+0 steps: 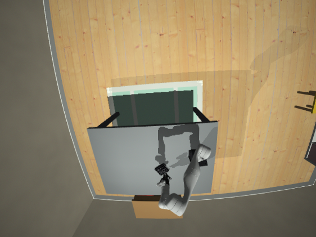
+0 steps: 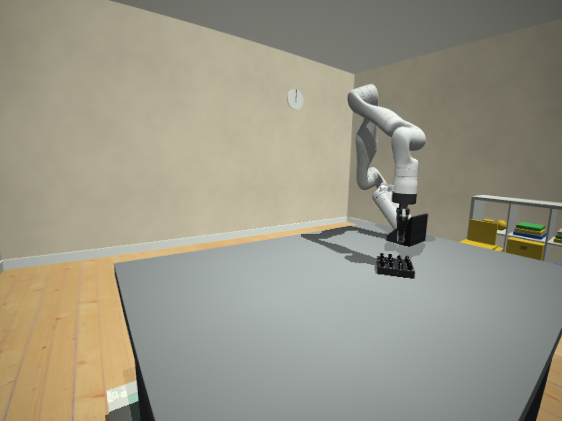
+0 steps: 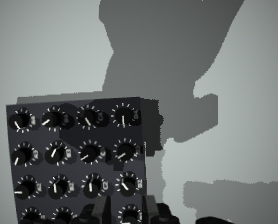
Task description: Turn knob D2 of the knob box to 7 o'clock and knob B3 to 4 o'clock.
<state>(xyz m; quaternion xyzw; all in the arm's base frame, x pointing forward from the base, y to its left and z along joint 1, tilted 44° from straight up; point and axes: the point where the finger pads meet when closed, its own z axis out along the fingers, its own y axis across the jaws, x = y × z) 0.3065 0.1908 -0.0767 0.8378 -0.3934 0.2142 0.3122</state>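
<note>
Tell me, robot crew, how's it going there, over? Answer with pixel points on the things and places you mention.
Gripper (image 1: 166,175) (image 2: 401,241) (image 3: 126,201) slightly open, empty. Knob box (image 1: 161,169) (image 2: 395,273) (image 3: 75,167) flat on table (image 1: 126,158) (image 2: 300,331). Fingers block part of the wrist view.

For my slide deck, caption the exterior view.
White arm poised with its jaws above the table, behind a black knob box.
</note>
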